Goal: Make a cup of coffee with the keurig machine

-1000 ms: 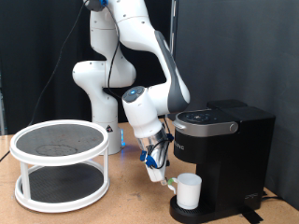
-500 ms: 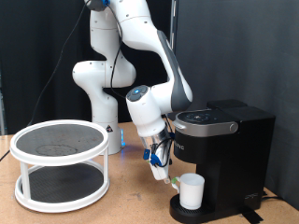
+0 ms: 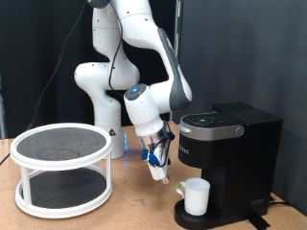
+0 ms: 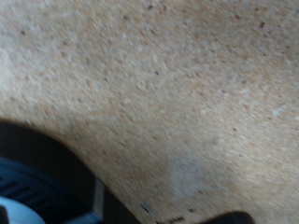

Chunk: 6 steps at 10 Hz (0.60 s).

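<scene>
White Franka arm's two-finger gripper (image 3: 158, 173) hangs above the brown speckled particle-board table (image 3: 134, 206), fingertips pointing down, nothing seen between them; finger spacing can't be told at this size. Small plain white cylindrical mug (image 3: 198, 195) stands below the gripper and toward the exterior view's right, apart from it, on the round drip tray of the black boxy Keurig coffee maker (image 3: 230, 153), lid down. White two-tier round rack with dark mesh shelves (image 3: 60, 165) sits well off to the exterior view's left. Wrist view: mostly bare board, dark curved edge (image 4: 37, 173) in one corner, blurred.
</scene>
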### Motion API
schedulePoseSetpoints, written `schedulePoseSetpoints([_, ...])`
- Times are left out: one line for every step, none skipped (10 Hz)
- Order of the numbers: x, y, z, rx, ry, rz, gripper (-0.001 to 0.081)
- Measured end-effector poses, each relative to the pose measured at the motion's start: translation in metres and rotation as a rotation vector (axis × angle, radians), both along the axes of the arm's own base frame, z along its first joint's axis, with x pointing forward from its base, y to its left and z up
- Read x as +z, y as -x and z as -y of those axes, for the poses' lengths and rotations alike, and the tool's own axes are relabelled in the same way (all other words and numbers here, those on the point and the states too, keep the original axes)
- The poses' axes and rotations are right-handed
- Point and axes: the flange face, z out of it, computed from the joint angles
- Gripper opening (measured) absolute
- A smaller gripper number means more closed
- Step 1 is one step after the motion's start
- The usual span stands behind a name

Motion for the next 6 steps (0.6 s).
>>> schedulePoseSetpoints([0.006,0.007,0.001,0.013,-0.031,0.030,0.0734])
schedulePoseSetpoints([0.015,0.013,0.003,0.014,-0.062,0.071,0.0734])
schedulePoseSetpoints([0.024,0.017,0.005,0.008,-0.085,0.116,0.0734])
schedulePoseSetpoints([0.034,0.021,0.006,-0.003,-0.112,0.148,0.0734])
schedulePoseSetpoints([0.045,0.023,0.006,-0.011,-0.146,0.172,0.0734])
schedulePoseSetpoints([0.057,0.024,0.007,-0.012,-0.185,0.190,0.0734])
